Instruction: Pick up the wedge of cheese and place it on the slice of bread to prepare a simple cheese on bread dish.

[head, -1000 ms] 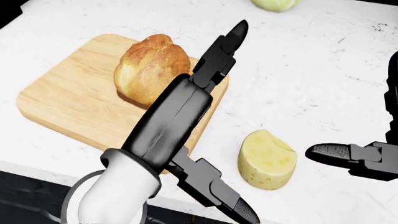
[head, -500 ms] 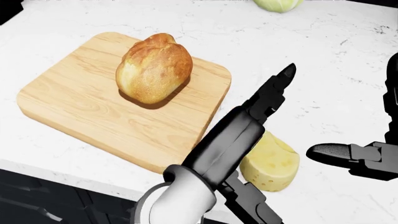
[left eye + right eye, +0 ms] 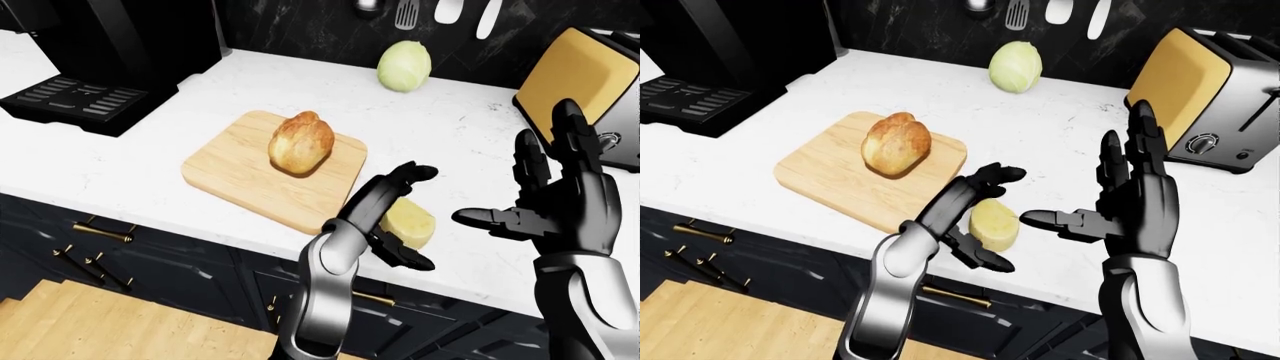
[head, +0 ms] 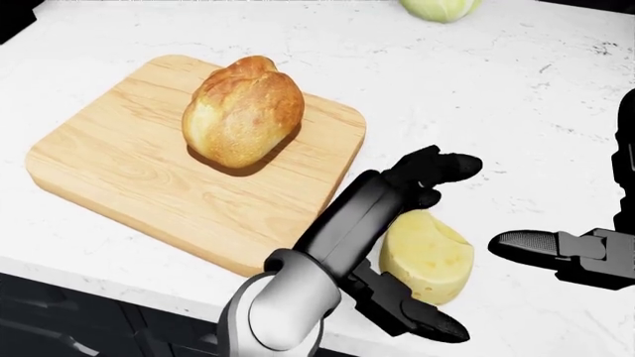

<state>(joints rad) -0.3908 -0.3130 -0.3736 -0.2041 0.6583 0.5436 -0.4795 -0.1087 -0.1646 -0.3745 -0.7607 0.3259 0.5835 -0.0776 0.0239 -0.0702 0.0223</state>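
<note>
Two hands of mine show in these views. My left hand comes up from the bottom centre of the head view, its fingers curled over the top of the wedge of cheese and its thumb reaching under the near side, low in the frame. The digits stand apart around the cheese rather than pressed onto it; I cannot tell whether any of them touches it.

That pale yellow wedge sits on the white worktop, just right of the wooden cutting board and near the worktop's lower edge. My left hand covers a little of the wedge's left edge in the head view.

My right hand is raised at the right of the right-eye view, fingers spread and pointing up, thumb stretched left toward the cheese but apart from it. It holds nothing.

On the board lies the bread, a golden crusty loaf, toward the board's upper middle, well apart from the cheese and from both hands.

Higher in the left-eye view a green cabbage rests on the worktop near the dark wall. A toaster stands at the upper right of the right-eye view, and a black coffee machine fills the upper left of the left-eye view.
</note>
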